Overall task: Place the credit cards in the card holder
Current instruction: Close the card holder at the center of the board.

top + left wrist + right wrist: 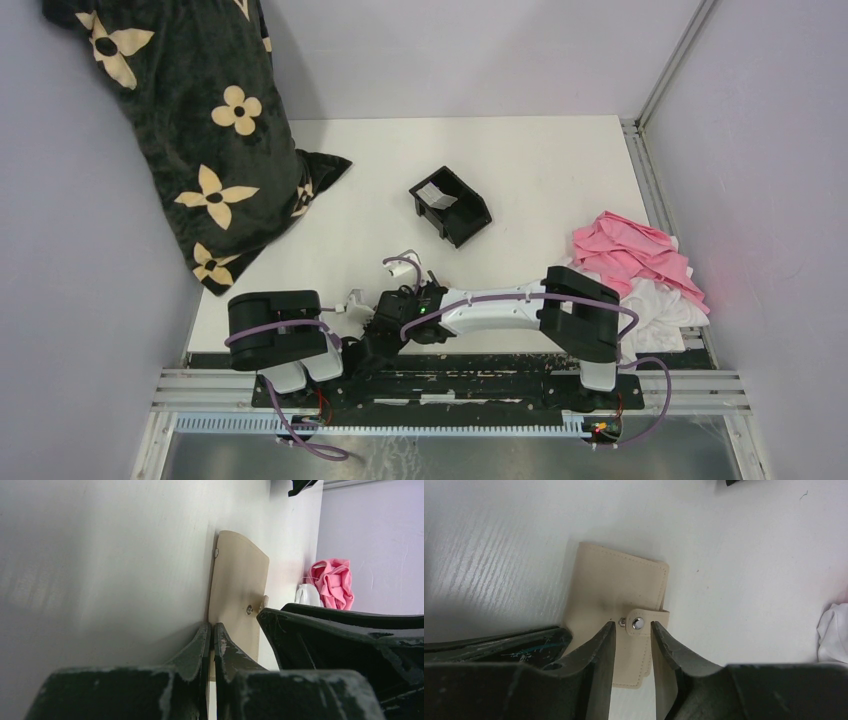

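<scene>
Card holder [616,592]: tan, folded shut, flat on the white table [540,170] near the front edge, between the two arm bases. From overhead the arms mostly cover it.

Snap tab [644,624]: wraps round one long edge, metal stud facing up.

Left gripper [210,630]: jaws pinched tight on one edge of the card holder, with a beige strip showing between the fingers. In the right wrist view one of its fingers lies against the wallet's corner.

Right gripper [633,630]: just over the wallet, jaws parted by a narrow gap, the stud showing between the tips. Nothing held.

Black tray [470,215]: two compartments, further back at mid-table, well apart from the wallet. A pale grey-white card [437,194] lies in one compartment.

Also present: dark flowered blanket [200,130] at back left; pink cloth [640,255] and white cloth [660,305] at right.
</scene>
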Robot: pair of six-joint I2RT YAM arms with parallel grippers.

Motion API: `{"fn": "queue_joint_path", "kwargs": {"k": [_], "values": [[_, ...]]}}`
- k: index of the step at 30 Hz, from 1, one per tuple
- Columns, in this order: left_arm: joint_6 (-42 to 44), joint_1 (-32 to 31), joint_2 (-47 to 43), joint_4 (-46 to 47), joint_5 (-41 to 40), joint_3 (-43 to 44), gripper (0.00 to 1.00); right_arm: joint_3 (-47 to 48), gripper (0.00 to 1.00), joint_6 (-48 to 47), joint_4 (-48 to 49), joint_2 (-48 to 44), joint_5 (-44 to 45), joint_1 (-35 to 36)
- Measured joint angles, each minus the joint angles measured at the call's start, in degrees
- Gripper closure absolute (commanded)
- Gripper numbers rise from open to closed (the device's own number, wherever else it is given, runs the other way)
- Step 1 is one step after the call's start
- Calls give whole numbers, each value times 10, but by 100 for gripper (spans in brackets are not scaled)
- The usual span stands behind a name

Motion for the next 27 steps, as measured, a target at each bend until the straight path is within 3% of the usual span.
{"fn": "queue_joint_path", "kwargs": {"k": [11,19,27], "values": [[0,0,0,0,0,0,97,8,66,2,-10,21,2,-4],[0,0,2,3,0,0,97,9,79,7,-13,27,7,-8],[0,0,13,17,0,0,97,9,81,7,-13,27,7,-9]]}}
